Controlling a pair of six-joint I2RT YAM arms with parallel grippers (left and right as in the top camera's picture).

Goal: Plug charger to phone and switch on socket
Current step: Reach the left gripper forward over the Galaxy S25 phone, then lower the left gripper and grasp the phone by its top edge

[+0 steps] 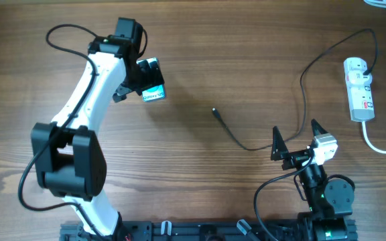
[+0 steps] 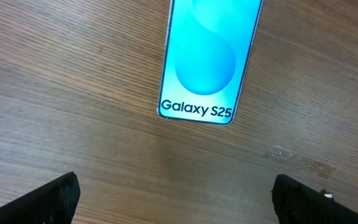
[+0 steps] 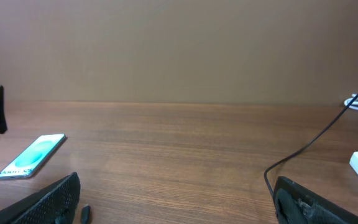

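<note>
The left gripper (image 2: 176,194) has its fingers wide and empty at the lower corners of the wrist view; the phone (image 2: 207,56) lies flat on the table (image 2: 55,93) just ahead at top centre, not between them; its long axis runs up the frame, leaning slightly right, lettered end nearest the fingers. Best to advance along that axis, straddle the long edges, and keep the short ends free. The right gripper (image 1: 295,137), also wide and empty, sits lower right; the charger (image 1: 216,113) tip lies mid-frame, apart from both.
</note>
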